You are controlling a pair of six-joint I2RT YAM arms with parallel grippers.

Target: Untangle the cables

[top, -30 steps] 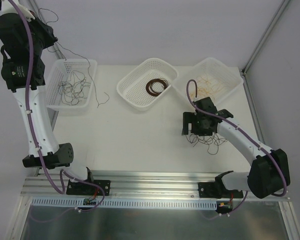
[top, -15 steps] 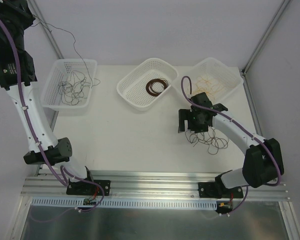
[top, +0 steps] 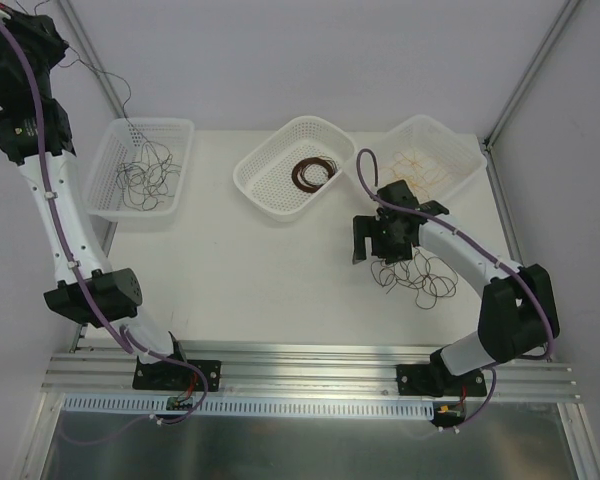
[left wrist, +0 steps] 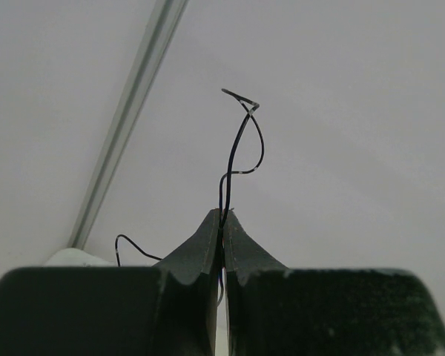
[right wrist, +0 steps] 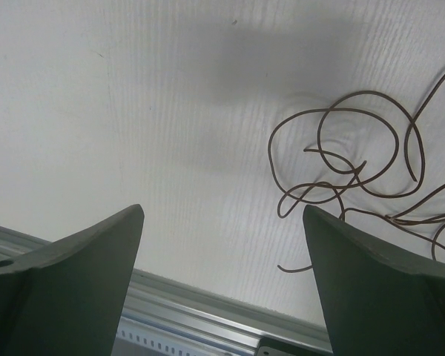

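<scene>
My left gripper point(top: 55, 35) is raised high at the far left, shut on a thin black cable point(left wrist: 241, 144) that pokes up between its fingertips. That cable point(top: 120, 100) hangs down into the left white basket point(top: 175, 128), where more black cables point(top: 145, 178) lie. My right gripper point(top: 377, 250) is open and empty, hovering just above the table beside a tangle of dark brown cables point(top: 420, 275). In the right wrist view the brown loops point(right wrist: 348, 159) lie to the right of the jaws.
The middle basket point(top: 265, 185) holds a coil of dark brown cable point(top: 313, 171). The right basket point(top: 460, 150) holds tan-orange cables point(top: 415, 165). An aluminium rail point(top: 310, 370) runs along the near table edge. Frame posts stand at the back corners.
My left gripper has lifted further up and left, drawing the black cable's hanging end off the table and into the left basket. My right gripper has shifted a little left and farther back.
</scene>
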